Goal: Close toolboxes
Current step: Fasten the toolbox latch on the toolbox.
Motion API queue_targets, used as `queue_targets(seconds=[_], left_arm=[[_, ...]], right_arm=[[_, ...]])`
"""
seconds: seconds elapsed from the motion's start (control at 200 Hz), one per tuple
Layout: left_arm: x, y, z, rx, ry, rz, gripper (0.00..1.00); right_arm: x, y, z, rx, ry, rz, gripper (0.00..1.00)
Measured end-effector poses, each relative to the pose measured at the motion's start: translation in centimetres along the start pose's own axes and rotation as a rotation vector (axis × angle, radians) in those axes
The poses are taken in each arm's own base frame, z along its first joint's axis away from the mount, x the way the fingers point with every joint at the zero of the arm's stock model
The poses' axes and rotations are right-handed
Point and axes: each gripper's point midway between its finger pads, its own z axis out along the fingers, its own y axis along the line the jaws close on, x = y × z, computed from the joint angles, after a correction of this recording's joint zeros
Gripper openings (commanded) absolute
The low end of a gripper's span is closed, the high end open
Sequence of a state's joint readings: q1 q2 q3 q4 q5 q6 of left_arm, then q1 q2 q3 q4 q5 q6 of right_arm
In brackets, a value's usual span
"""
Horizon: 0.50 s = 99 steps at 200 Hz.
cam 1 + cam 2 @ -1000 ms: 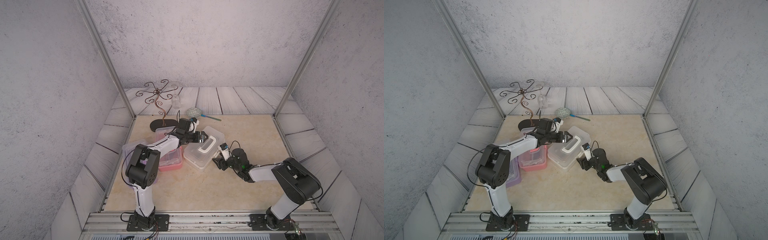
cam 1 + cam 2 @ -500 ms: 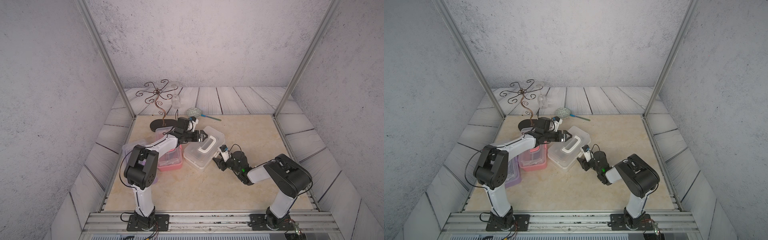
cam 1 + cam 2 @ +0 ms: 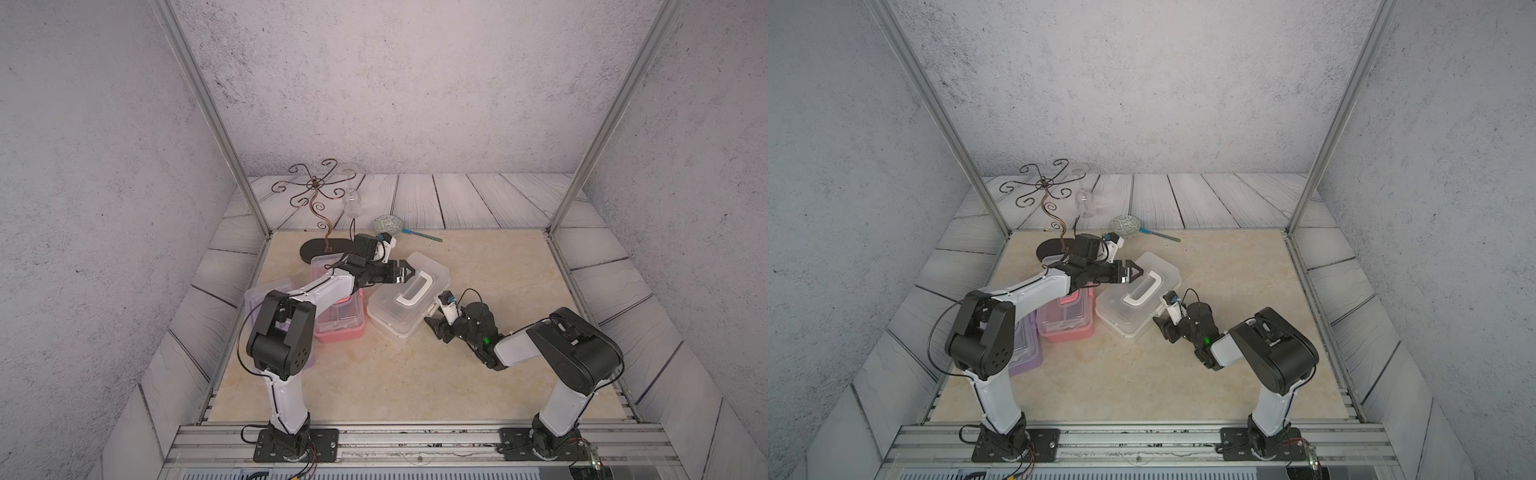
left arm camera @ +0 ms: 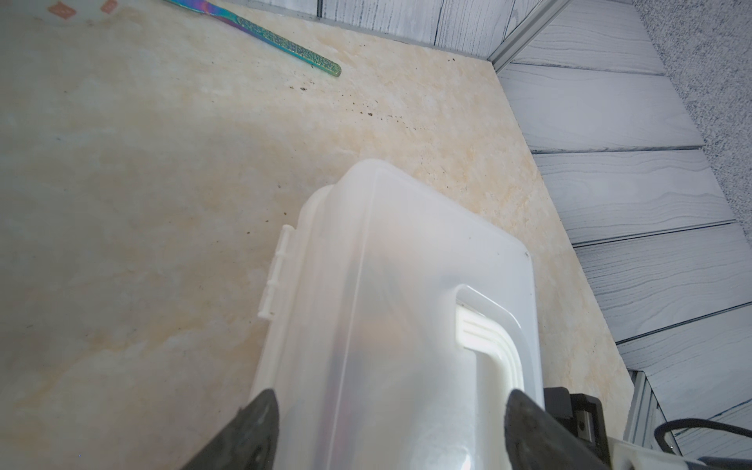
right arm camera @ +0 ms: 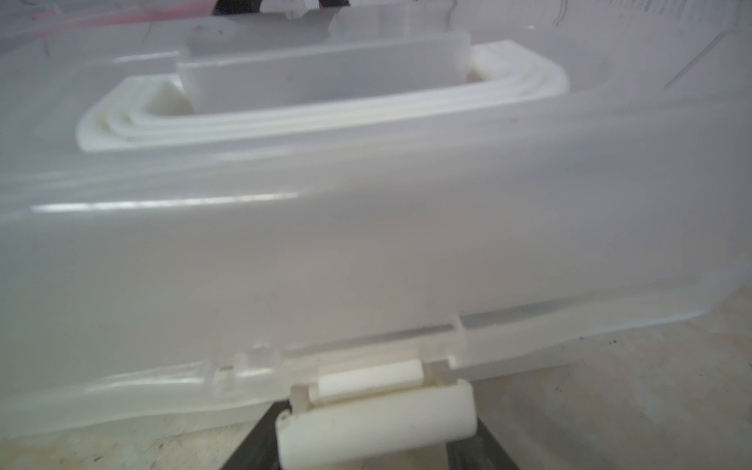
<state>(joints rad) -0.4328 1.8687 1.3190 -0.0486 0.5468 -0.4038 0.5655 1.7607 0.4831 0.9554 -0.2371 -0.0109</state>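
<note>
The white toolbox lies at the middle of the mat with its clear lid down and its white handle on top. My left gripper is open, its jaws straddling the lid's far-left end. My right gripper sits low at the box's near-right side. Its fingers stand apart at the two ends of the white latch, which hides their tips. The pink toolbox and the purple toolbox lie left of it, largely hidden under my left arm.
A curled wire stand on a black base, a clear glass piece, a patterned ball and an iridescent tool lie along the mat's far edge. Metal posts rise at the mat's far corners.
My right arm's elbow has swung a little to the left while its gripper stayed at the white toolbox's latch. The left arm has hardly moved.
</note>
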Motion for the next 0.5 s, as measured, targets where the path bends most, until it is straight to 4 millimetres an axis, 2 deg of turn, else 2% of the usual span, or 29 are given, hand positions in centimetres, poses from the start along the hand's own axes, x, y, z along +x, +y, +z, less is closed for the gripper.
queue_targets(seconds=[0.255, 0.495], left_arm=[[-0.06, -0.07, -0.16, 0.0, -0.001, 0.0, 0.87], [-0.14, 0.08, -0.24, -0.003, -0.003, 0.001, 0.86]], right_arm=[[-0.02, -0.06, 0.22, 0.001, -0.017, 0.012, 0.42], [0.1, -0.06, 0.14, -0.001, 0.002, 0.016, 0.37]])
